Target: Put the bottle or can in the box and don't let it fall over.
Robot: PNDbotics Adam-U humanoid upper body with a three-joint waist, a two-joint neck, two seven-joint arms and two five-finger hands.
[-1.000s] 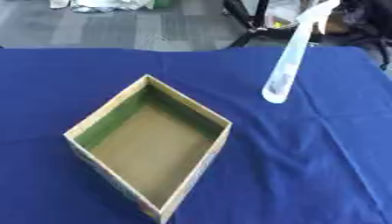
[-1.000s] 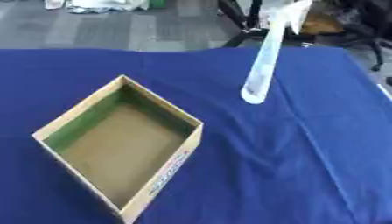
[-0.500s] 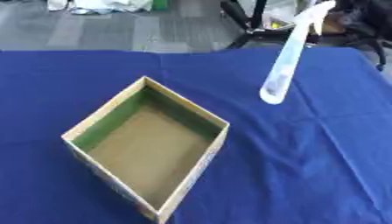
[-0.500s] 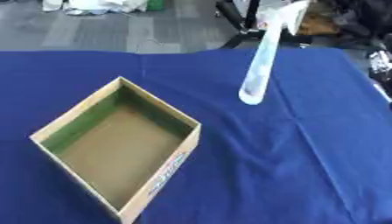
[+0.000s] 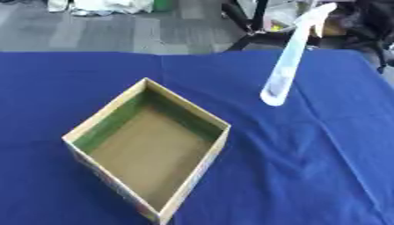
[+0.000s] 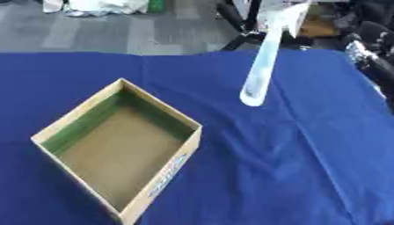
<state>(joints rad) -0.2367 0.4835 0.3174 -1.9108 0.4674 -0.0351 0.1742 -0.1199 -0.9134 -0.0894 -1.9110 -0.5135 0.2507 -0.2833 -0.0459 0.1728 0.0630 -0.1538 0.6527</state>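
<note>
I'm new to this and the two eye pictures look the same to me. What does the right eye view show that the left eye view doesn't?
Only the right eye view shows a dark, silver-jointed part of the robot at the right edge, too little to tell what it is, and blue markings on the cardboard box's outer side. Only the left eye view shows colourful print along the box's lower left side. Both show the open, empty box on the blue tablecloth and a pale, see-through bottle standing to its right, leaning in the picture.
</note>
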